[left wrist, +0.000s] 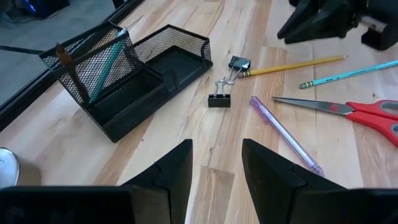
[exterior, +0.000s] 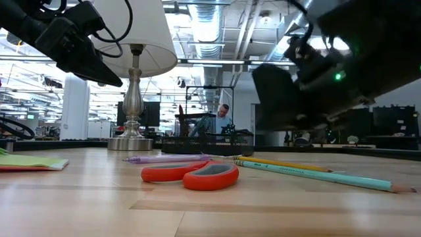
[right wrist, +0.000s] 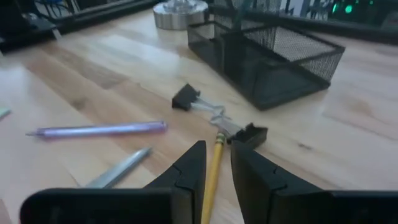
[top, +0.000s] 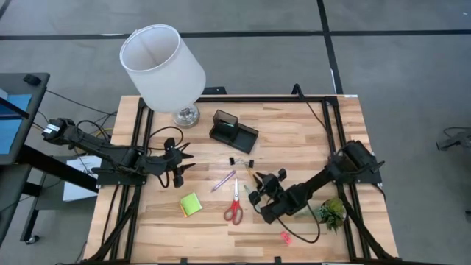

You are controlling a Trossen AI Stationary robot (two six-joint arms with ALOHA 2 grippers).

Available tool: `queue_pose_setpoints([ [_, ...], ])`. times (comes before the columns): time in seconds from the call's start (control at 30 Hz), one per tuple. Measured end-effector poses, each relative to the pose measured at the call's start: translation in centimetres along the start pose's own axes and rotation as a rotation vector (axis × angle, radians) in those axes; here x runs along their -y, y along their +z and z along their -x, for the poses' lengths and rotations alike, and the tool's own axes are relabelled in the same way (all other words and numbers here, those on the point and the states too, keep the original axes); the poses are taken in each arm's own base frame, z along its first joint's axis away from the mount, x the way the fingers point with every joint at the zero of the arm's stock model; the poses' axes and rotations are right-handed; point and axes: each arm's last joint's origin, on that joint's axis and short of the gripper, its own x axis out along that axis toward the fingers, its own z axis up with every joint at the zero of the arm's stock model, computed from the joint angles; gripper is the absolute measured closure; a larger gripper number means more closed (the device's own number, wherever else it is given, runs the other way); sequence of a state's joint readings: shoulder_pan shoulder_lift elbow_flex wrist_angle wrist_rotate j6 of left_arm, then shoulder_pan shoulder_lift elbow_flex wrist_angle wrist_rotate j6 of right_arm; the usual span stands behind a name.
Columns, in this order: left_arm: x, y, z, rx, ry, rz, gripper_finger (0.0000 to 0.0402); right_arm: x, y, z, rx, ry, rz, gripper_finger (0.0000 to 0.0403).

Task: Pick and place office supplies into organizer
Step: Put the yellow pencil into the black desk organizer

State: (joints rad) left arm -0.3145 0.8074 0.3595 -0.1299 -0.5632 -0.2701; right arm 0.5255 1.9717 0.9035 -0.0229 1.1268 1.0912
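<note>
I see the wooden counter (top: 309, 140) with the white-shaded lamp (top: 163, 65) standing at its far left. The black mesh organizer (top: 233, 130) sits just right of the lamp base, its taller cup section toward the lamp and the low tray toward the right; a teal pen (left wrist: 107, 67) leans inside the cup.

My left gripper (top: 179, 163) hangs over the counter's left side, fingers (left wrist: 168, 171) spread apart with nothing between them, aimed toward the organizer and clips. My right gripper (top: 262, 181) is low near the counter's middle, fingers (right wrist: 189, 168) released with a narrow gap, the yellow pencil (right wrist: 212, 173) lying on the counter in line with that gap, its eraser end toward the clips.

The red-handled scissors (top: 234, 205) lie with their long axis running near to far, handles toward the near edge and blades pointing to the organizer. The lime-green sticky-note pad (top: 190, 204) lies flat to their left. The purple pen (top: 223, 180) lies on a diagonal just beyond the scissor blades. A teal pencil (left wrist: 348, 73) lies roughly parallel to the yellow one. Two black binder clips (top: 241, 161) lie touching, between the pens and the organizer. A small pink-red piece (top: 285, 237) sits near the front edge, near the green plant (top: 333, 212).
</note>
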Motion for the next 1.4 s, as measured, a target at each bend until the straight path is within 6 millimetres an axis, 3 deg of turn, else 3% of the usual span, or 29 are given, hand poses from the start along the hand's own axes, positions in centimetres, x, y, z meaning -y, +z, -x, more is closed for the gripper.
queue_pose_setpoints([
  [0.27, 0.0, 0.0, 0.0, 0.000, 0.001, 0.000, 0.0270, -0.4, -3.1, -1.0, -0.032, 0.018, -0.046, 0.0333],
  [0.63, 0.0, 0.0, 0.0, -0.003, 0.002, -0.001, 0.0269, -0.1, -5.4, -2.0, -0.037, -0.008, 0.000, 0.0333],
  [0.83, 0.0, -0.1, 0.0, -0.006, 0.004, -0.003, 0.0269, 0.0, -5.5, -2.0, -0.046, -0.012, 0.060, 0.0333],
  [1.0, 0.0, -0.1, 0.0, -0.006, 0.004, -0.002, 0.0269, 0.4, -5.1, -2.7, -0.067, -0.038, -0.015, 0.0333],
  [1.23, 0.0, -0.1, 0.0, -0.006, 0.004, -0.002, 0.0269, 0.6, -5.1, -2.8, -0.084, -0.047, 0.003, 0.0388],
  [1.4, 0.0, -0.1, 0.0, -0.006, 0.004, -0.001, 0.0269, 0.5, -5.0, -2.8, -0.079, -0.048, -0.016, 0.0382],
])
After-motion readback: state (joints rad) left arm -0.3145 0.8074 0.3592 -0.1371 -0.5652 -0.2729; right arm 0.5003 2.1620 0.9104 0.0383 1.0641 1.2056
